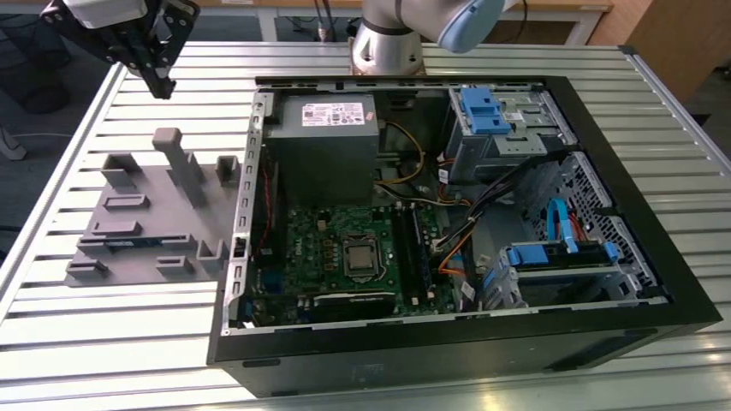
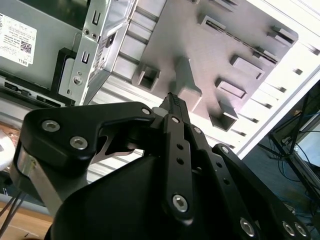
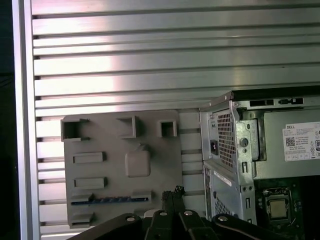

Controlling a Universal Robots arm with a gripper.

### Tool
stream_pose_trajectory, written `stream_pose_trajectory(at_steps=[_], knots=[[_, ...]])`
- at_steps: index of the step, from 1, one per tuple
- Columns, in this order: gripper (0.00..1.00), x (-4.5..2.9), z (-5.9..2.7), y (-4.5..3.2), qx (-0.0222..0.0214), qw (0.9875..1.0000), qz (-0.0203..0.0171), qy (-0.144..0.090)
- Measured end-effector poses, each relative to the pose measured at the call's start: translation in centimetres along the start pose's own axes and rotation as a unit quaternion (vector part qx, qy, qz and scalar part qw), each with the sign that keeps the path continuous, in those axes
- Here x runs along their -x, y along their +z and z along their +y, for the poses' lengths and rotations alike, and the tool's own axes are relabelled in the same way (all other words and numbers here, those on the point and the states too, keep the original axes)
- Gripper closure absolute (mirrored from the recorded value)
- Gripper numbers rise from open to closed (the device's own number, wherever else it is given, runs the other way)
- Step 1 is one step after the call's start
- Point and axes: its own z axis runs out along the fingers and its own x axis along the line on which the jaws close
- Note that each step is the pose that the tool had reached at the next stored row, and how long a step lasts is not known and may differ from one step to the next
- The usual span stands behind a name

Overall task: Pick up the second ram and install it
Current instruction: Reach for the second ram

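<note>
Well below your gripper (image 1: 160, 86), clear of its fingertips, the second ram (image 3: 110, 200) sits in a slot of the gray holder (image 3: 112, 172), near the holder's edge farthest from the gripper. The holder rests on a slatted metal table (image 1: 103, 334), just beside the open computer case (image 1: 457, 360). Wooden desks stand beyond the table. Your gripper hangs in the air with its fingers pressed together, gripping nothing and touching nothing.

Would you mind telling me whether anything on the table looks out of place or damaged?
Nothing stands out: the second ram lies straight in its slot on the grey holder tray, the open computer case looks intact, and the shut gripper hangs empty.
</note>
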Motion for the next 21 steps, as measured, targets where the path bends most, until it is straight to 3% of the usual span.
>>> stream_pose_trajectory(at_steps=[21], knots=[[0.89, -1.51, -0.11, -0.03, 0.0000, 1.0000, 0.0000, 0.000]])
